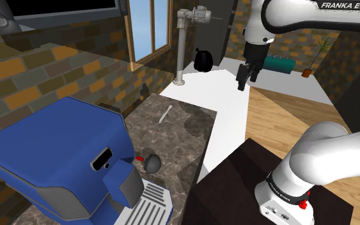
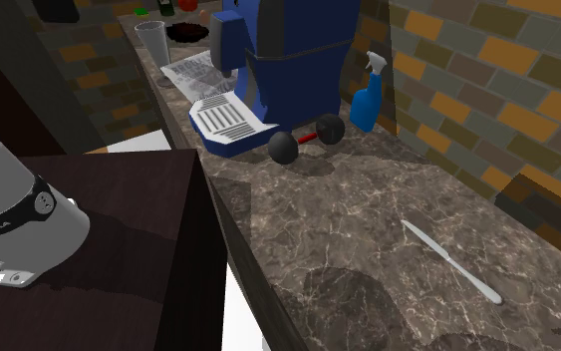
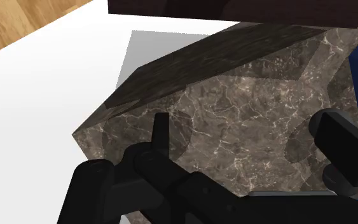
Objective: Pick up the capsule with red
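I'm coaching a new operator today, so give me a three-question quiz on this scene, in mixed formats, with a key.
1. True or false: the fingers are shut on the black dumbbell with the red bar.
2. What lies by itself on the marble counter, away from the blue coffee machine? A) knife B) spoon C) sponge
3. What colour is the spray bottle next to the coffee machine?
Key: 1 false; 2 A; 3 blue.
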Robot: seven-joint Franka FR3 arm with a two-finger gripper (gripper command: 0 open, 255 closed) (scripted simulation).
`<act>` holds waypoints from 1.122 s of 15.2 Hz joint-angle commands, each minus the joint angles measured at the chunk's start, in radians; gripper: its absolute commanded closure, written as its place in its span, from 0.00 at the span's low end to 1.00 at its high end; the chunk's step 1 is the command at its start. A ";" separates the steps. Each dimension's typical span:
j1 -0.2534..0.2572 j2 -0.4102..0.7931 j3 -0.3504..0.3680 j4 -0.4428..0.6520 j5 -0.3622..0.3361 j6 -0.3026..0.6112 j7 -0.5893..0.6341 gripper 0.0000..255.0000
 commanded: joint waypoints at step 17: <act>0.116 0.410 0.104 -0.083 0.095 0.509 0.063 0.00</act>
